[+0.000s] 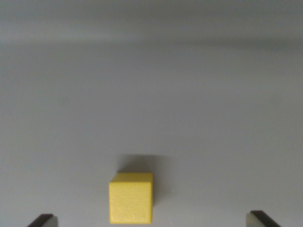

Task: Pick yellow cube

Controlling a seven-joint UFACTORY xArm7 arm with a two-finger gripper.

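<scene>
Yellow cube (131, 197) sitting on grey counter (151, 94), between wide-apart tips of tool (151, 220), untouched. Probably light, rigid, matte, not slippery; best pinched across flat opposite side faces.

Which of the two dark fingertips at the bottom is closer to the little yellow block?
The fingertip on the wrist view's left. The yellow cube sits left of midway in the open gripper, so the gap to the right fingertip is clearly wider.
</scene>
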